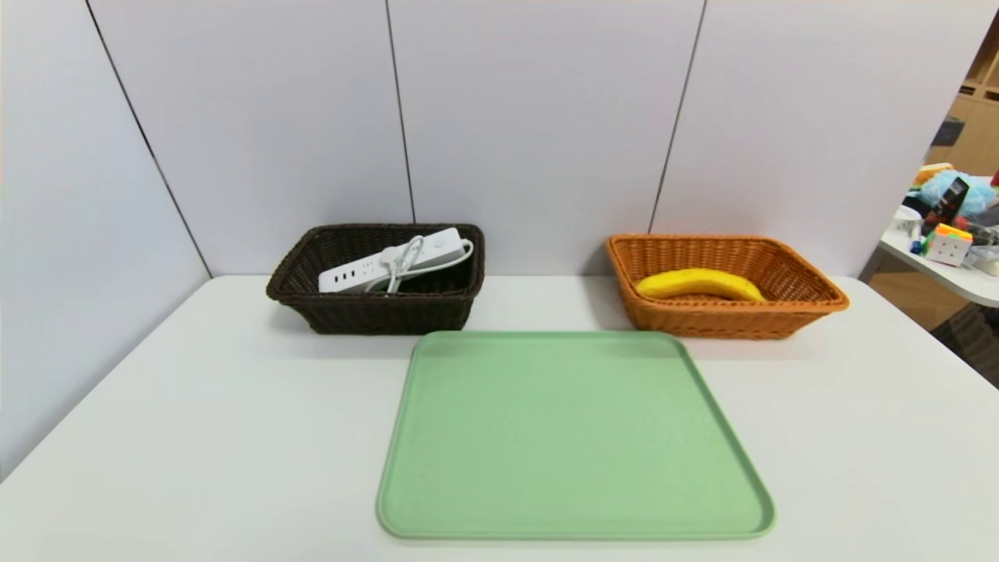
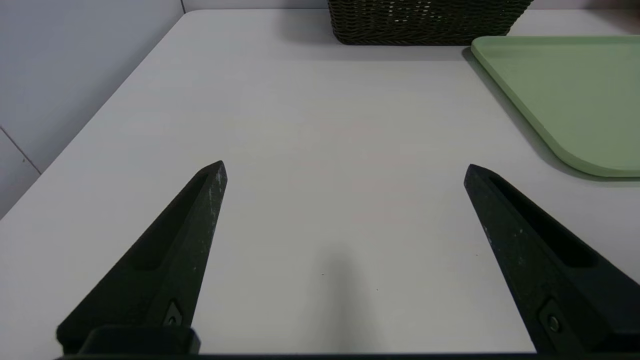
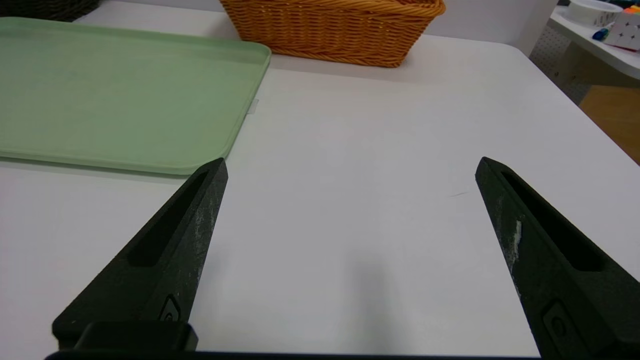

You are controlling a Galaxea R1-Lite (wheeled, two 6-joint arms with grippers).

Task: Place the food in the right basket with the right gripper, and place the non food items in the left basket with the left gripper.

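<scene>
Yellow curved banana (image 1: 700, 284) lies crosswise in orange wicker basket (image 1: 726, 325), beyond your black right gripper (image 3: 351, 159) (nearer arm, spread, empty); left gripper (image 2: 345, 164) parked over white table (image 1: 195, 437), spread.

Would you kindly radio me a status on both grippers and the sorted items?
Left gripper, right gripper: open, empty, over table. Banana in orange basket; power strip in dark basket.

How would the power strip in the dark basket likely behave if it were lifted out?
The power strip looks like rigid plastic, so its body should stay stiff. Its bundled white cord would probably flop and might snag on the woven rim.
</scene>
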